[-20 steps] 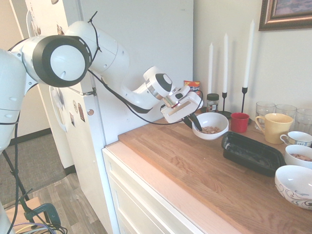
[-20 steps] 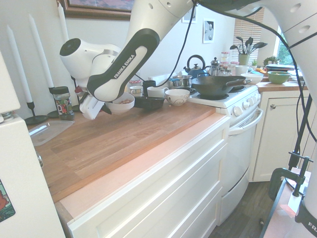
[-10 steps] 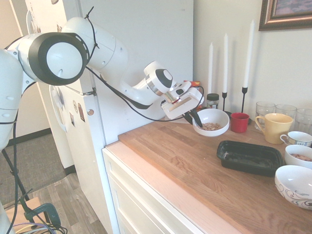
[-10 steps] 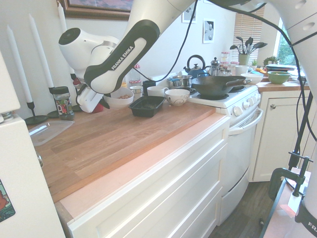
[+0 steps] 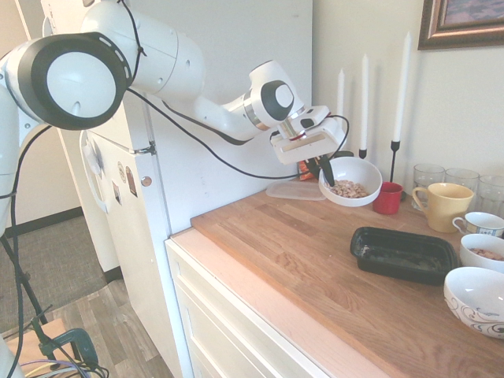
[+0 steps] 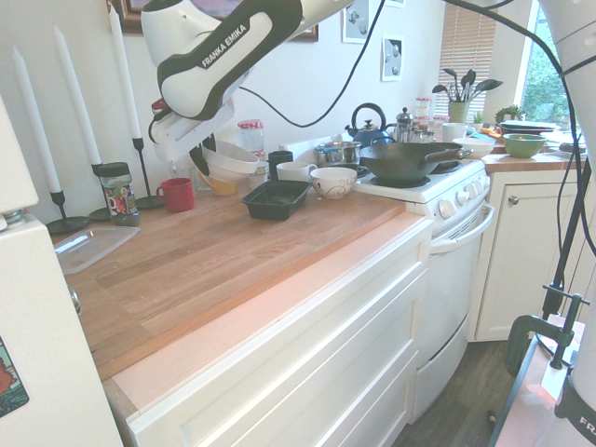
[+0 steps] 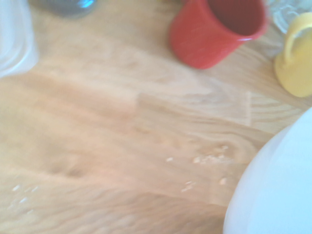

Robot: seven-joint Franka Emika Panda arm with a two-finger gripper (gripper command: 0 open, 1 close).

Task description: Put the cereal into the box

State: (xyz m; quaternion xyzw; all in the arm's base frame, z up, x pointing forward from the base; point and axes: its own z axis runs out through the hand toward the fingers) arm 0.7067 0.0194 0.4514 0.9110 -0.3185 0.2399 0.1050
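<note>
Only one legible text: "FRANKA EMIKA", white capitals on the black band of the white arm (image 6: 223, 47), upper left of the second exterior view, slanting up to the right. Printed label on the small jar (image 6: 117, 196) at left by the candlesticks too small to read. Sticker on the white fridge door (image 6: 11, 377) at lower left, colours only, no readable words. Nothing legible in the first exterior or wrist view.

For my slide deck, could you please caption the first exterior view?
End effector lifts a white bowl of cereal above the wooden counter, the black box waiting empty nearby.
</note>
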